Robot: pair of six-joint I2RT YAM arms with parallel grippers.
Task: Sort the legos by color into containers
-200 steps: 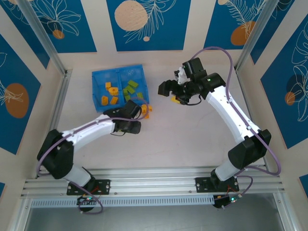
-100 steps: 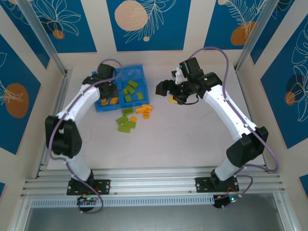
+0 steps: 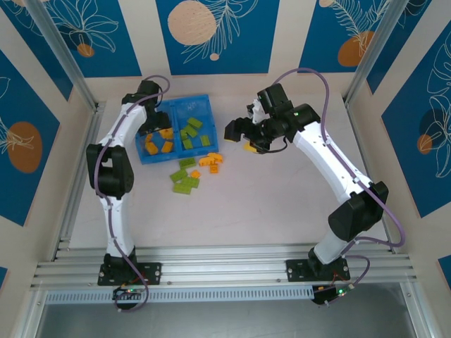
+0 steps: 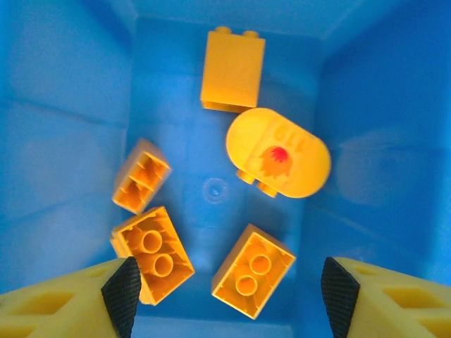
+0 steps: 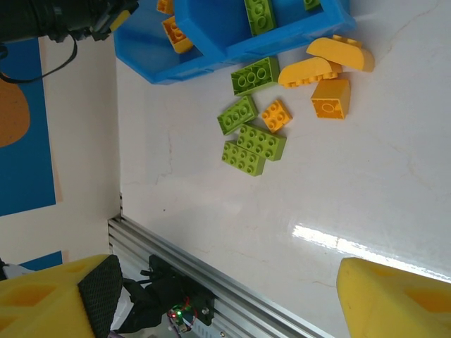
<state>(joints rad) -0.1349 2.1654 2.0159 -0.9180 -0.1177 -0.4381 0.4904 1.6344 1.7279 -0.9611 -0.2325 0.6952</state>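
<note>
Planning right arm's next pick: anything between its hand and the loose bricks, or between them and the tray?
Nothing visible. Right hand hangs open above the table; loose bricks lie uncovered just outside the tray's near wall. Left hand is over the orange compartment, off that path.

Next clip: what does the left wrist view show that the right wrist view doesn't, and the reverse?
Left wrist, not right wrist: the floor of one blue tray compartment from straight above, holding five orange bricks, one a rounded brick with a red print, under the open left gripper. Right wrist, not left wrist: four loose green bricks and four loose orange bricks on the table beside the tray, plus a green brick in the other compartment. Both: the tray and orange bricks inside it.
</note>
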